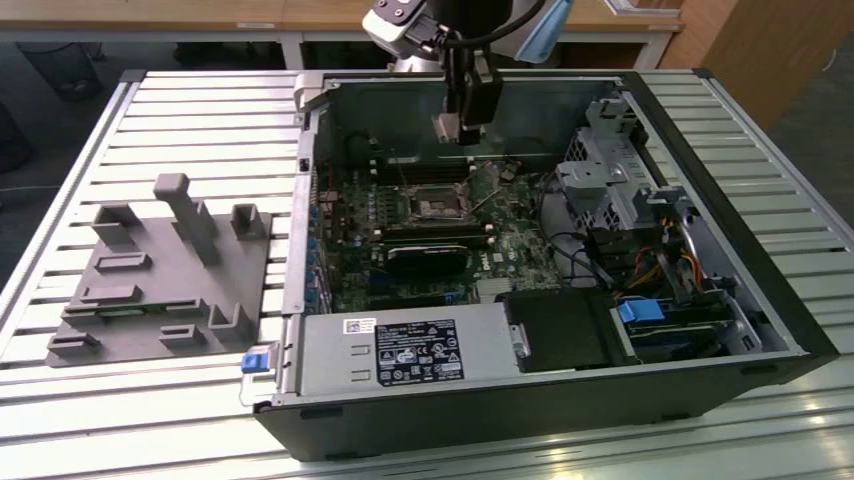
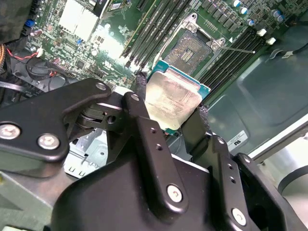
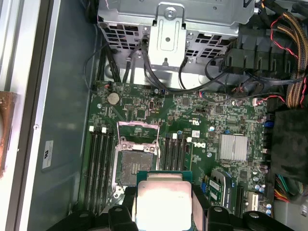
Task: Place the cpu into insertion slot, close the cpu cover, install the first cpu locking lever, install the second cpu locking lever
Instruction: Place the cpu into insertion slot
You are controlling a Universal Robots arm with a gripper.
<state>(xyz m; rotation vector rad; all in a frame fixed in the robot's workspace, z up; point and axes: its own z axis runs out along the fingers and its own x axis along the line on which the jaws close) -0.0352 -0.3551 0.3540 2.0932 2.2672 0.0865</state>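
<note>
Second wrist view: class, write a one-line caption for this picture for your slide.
The gripper holds the cpu above the green board, short of the empty insertion slot.

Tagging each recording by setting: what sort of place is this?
Probably a robotics lab or workshop bench: an opened desktop computer case lies on a slatted metal table, a grey moulded fixture beside it, and the gripper holds the cpu above the circuit board.

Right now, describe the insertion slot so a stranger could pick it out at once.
Look inside the open black computer case, at the green motherboard. Near the board's middle sits the insertion slot, close to the claw gripping the cpu. It is a square, metal-rimmed dark socket, unlike the long narrow memory slots flanking it.
</note>
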